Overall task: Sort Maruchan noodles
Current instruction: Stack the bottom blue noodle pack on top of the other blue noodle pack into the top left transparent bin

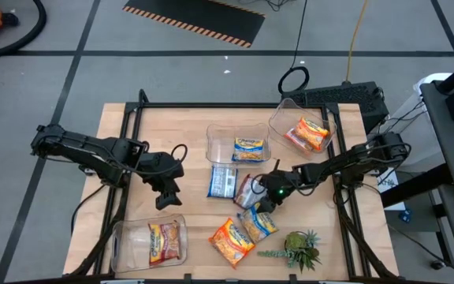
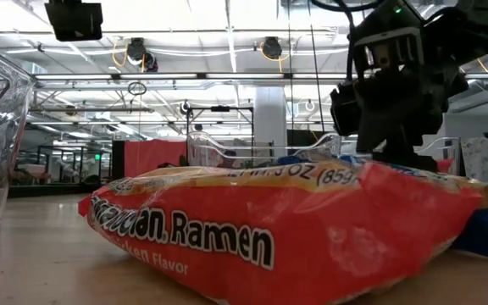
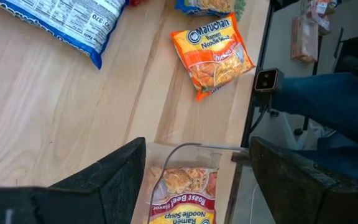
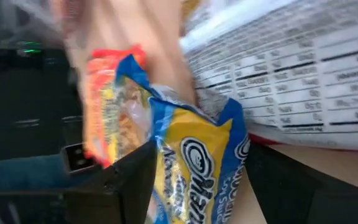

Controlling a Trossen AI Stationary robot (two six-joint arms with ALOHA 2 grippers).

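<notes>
Right gripper (image 1: 260, 207) over loose packets mid-tabletop (image 1: 187, 130), fingers spread around blue packet (image 4: 185, 162), not clamped yet. You close on packet's middle, lift clear of neighbours, carry to bin (image 1: 237, 147) holding blue one. Left gripper (image 1: 166, 195) parked above corner bin (image 1: 150, 241), fingers wide, empty.

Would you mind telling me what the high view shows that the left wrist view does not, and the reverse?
Only the high view shows the right gripper over the loose packets, the small plant and two bins holding blue and orange packets. Only the left wrist view shows the left gripper's open fingers up close. Both show the orange packet on the table and the roast beef packet in its bin.
</notes>
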